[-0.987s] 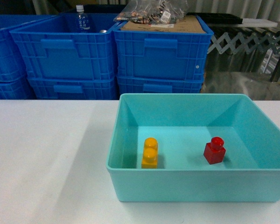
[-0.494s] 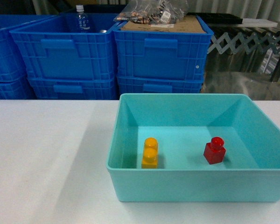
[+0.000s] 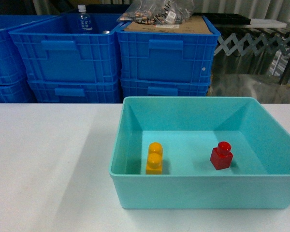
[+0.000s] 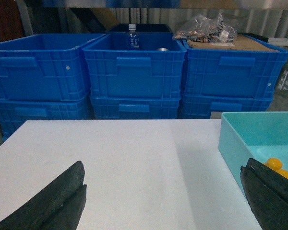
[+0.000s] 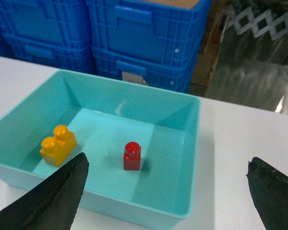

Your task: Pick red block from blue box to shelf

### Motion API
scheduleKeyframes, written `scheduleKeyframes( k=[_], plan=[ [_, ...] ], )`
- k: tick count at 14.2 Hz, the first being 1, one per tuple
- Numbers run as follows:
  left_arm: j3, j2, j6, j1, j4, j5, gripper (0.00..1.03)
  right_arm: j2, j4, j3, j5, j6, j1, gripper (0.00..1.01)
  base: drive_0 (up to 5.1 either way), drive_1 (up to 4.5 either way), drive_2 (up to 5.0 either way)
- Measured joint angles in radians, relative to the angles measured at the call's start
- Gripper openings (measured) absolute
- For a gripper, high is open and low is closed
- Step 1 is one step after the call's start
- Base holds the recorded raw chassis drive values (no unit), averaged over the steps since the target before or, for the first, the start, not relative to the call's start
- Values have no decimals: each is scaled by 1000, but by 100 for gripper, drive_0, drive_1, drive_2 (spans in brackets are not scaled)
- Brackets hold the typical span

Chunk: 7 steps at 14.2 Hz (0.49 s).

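Observation:
The red block (image 3: 221, 155) stands upright on the floor of the blue box (image 3: 198, 188), right of centre; the right wrist view shows the red block (image 5: 132, 156) too. My right gripper (image 5: 168, 160) is open, hovering short of the near right corner of the blue box (image 5: 194, 143), with the block ahead and to its left. Open as well, my left gripper (image 4: 162, 170) hangs over bare white table, left of the blue box (image 4: 230, 143). Neither gripper appears in the head view. The shelf is out of view.
A yellow-orange two-stud brick (image 3: 154, 158) stands in the box's left half. Stacked dark blue crates (image 3: 166, 53) line the far side of the white table (image 3: 48, 159); one holds a bottle (image 3: 85, 21), another carries a bag on cardboard (image 3: 157, 12).

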State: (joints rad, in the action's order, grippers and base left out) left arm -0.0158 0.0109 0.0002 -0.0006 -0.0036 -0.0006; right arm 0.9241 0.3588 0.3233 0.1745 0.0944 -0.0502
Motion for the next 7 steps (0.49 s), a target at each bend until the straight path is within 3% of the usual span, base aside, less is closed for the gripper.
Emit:
scheduleKeyframes(
  k=[2, 4, 7],
  plan=[
    [0, 0, 0, 0, 0, 0, 98, 274, 51, 163, -71, 4, -82, 98, 0, 0, 0],
    [0, 0, 0, 0, 0, 0, 98, 512, -3, 323, -127, 3, -170, 98, 0, 0, 0],
    [0, 0, 0, 0, 0, 0, 98, 792, -143, 552, -191, -60, -261, 98, 0, 0, 0]
  ],
)
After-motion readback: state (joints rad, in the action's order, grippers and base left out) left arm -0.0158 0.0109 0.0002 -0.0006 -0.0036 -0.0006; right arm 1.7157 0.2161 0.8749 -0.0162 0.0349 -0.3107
